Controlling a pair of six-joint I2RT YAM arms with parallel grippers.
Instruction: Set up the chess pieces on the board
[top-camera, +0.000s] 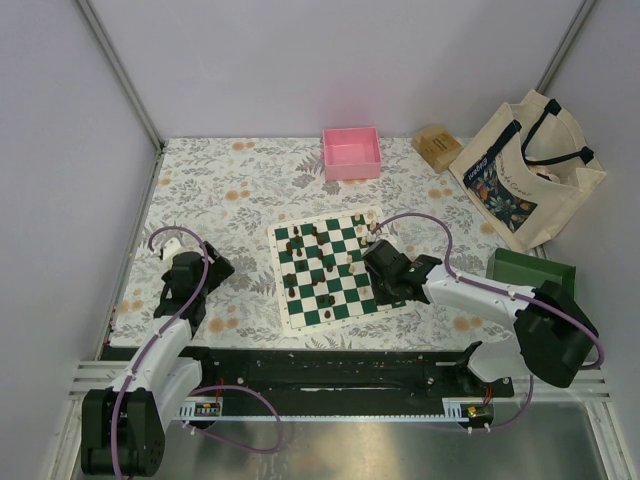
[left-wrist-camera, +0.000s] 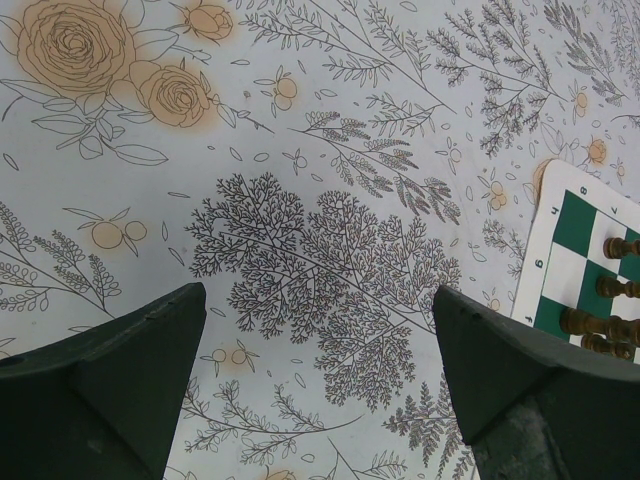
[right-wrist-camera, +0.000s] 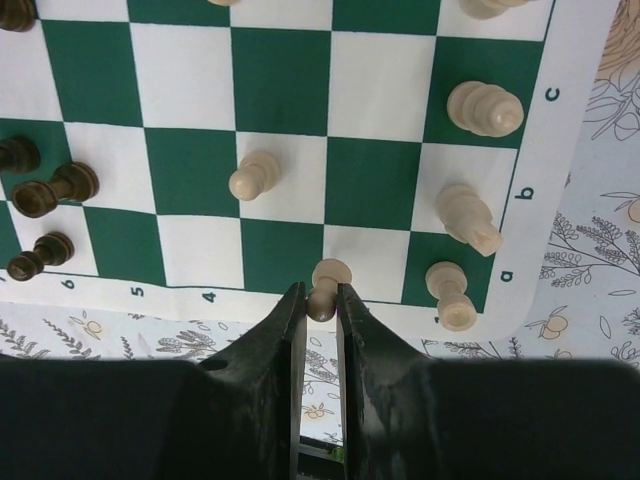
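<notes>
Sitting on floral cloth (top-camera: 230, 190) between grey walls (top-camera: 70, 150), the board (top-camera: 330, 270) is carrying pieces (top-camera: 298, 232). Only the right wrist view is showing the right claw (right-wrist-camera: 320, 293) pinching a cream pawn (right-wrist-camera: 328, 272) at its edge; left claw (left-wrist-camera: 318, 302) is gaping.

Floral table (top-camera: 220, 190) carries the board (top-camera: 345, 295), pink tray (top-camera: 351, 170), green tray (top-camera: 530, 270) (right edge), tote bag (top-camera: 520, 190).

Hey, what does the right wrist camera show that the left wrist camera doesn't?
Only the right wrist view: the right tool shut on a cream pawn at the edge of the board, with other cream pieces on nearby squares. Only the left wrist view: the left tool, open and holding nothing, off to the side of the board. Both: the board, dark pieces on it, and the flowered tablecloth.
</notes>
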